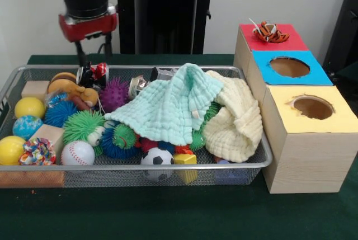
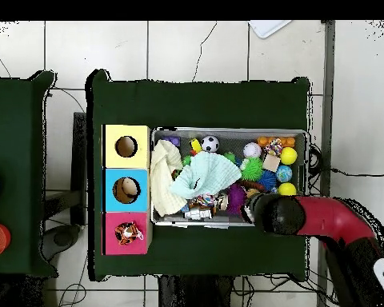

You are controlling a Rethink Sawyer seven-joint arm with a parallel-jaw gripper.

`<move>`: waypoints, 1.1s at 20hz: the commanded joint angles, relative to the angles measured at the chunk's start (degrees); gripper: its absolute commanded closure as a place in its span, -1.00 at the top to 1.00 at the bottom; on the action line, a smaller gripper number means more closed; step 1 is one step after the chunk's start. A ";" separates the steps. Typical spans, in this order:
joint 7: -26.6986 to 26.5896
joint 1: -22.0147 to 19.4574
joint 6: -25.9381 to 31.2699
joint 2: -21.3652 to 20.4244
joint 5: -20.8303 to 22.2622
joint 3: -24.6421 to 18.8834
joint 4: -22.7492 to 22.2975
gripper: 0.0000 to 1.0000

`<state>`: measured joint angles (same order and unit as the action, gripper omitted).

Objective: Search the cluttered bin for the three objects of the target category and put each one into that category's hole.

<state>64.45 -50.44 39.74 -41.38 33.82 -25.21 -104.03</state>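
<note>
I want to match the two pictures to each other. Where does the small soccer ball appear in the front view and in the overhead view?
Front view: the soccer ball lies at the bin's near edge, bottom centre, below the mint cloth.
Overhead view: the soccer ball lies at the bin's top edge, above the mint cloth.
Shared landmark: the mint cloth, next to the ball in both views.

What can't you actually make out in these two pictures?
- Gripper: in the front view it is open above the toys; overhead, the arm covers it. Open or shut is unclear from overhead.
- Whatever lies under the mint cloth and cream cloth.
- Inside the yellow hole and blue hole: contents unreadable.
- Red box's hole: the tiger toy sits over it.
</note>
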 commanded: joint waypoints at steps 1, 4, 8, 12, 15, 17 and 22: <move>-17.42 -5.04 2.44 7.31 5.75 -5.46 6.00 1.00; -13.39 -6.02 -3.25 14.14 8.54 -5.43 6.04 1.00; -8.06 -5.83 -4.49 15.36 8.69 -5.09 3.69 1.00; -5.54 -4.72 -6.16 17.00 9.12 -4.60 3.30 1.00; -5.23 -4.45 -6.57 16.96 9.22 -3.92 3.12 1.00; -5.17 -4.09 -6.54 16.73 10.34 -3.06 3.47 1.00; -6.41 -4.47 -6.46 16.73 12.62 -2.73 4.33 1.00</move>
<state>64.43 -55.96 32.50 -29.32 41.09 -27.58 -99.64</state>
